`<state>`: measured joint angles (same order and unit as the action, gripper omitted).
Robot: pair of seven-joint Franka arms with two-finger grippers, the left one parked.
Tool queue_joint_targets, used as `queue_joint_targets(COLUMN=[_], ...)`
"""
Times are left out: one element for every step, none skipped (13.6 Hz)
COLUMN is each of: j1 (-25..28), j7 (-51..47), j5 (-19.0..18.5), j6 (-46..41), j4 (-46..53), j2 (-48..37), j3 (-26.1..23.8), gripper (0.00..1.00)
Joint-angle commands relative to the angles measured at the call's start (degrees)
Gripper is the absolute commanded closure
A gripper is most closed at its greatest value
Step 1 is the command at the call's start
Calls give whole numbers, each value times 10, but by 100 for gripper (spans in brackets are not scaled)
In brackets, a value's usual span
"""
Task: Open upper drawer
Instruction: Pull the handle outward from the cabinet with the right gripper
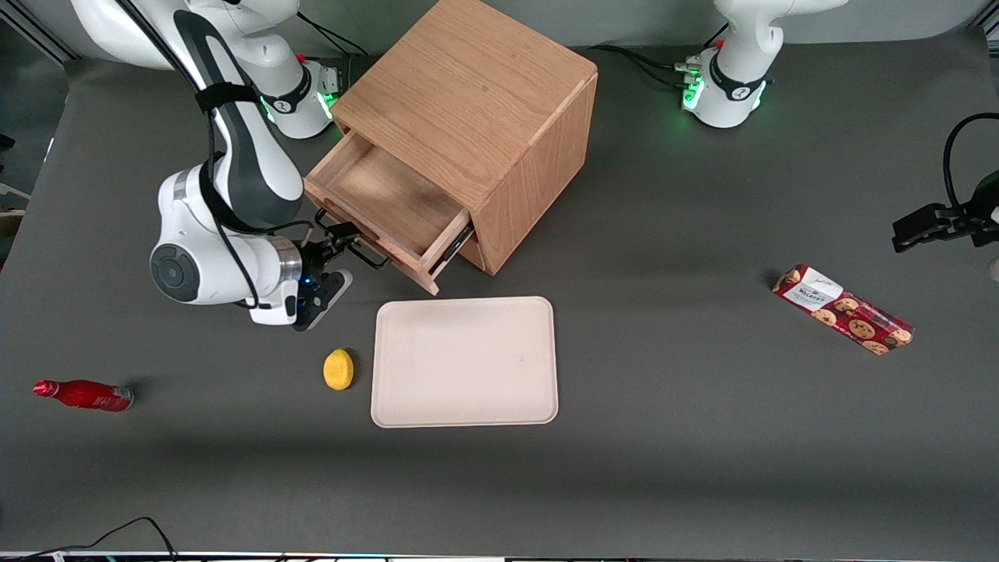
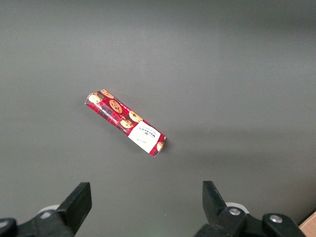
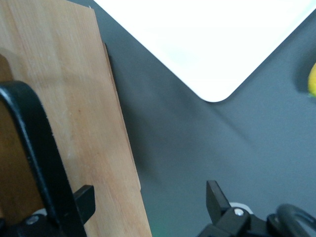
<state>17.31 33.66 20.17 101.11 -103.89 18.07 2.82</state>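
At centre left of the front view, the right arm bent low over the table, its gripper (image 1: 337,251) level with the pulled-out upper drawer (image 1: 388,204) of the cabinet (image 1: 476,117). Its fingers (image 3: 217,196) stood apart around the black handle (image 3: 39,153), not clamping it.

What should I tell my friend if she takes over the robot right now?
Gripper: open, right in front of the upper drawer's black handle, one finger on each side of the bar, not clamped.
Upper drawer: pulled well out of the wooden cabinet, and it looks empty inside.
Done: the drawer is open.
Left: probably only backing the gripper away from the handle, taking care not to bump the tray or the lemon nearby.
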Motion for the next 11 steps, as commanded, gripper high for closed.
queue_joint_targets(j1=[-20, -22, -27, -31, -32, -36, -40, -42, -46, -51, -53], j7=[33, 38, 38, 39, 47, 52, 55, 60, 65, 67, 67], j5=[6, 6, 6, 5, 5, 5, 5, 5, 5, 4, 1], j6=[-5, -5, -5, -6, -6, -6, -6, -6, -6, -6, -6], j4=[35, 38, 40, 44, 48, 52, 56, 58, 60, 63, 64], j2=[30, 31, 32, 36, 39, 43, 46, 47, 48, 49, 50], j3=[-1, -1, -1, -1, -1, -1, -1, -1, -1, -1, -1], gripper=[0, 0, 0, 0, 0, 0, 0, 0, 0, 0, 0])
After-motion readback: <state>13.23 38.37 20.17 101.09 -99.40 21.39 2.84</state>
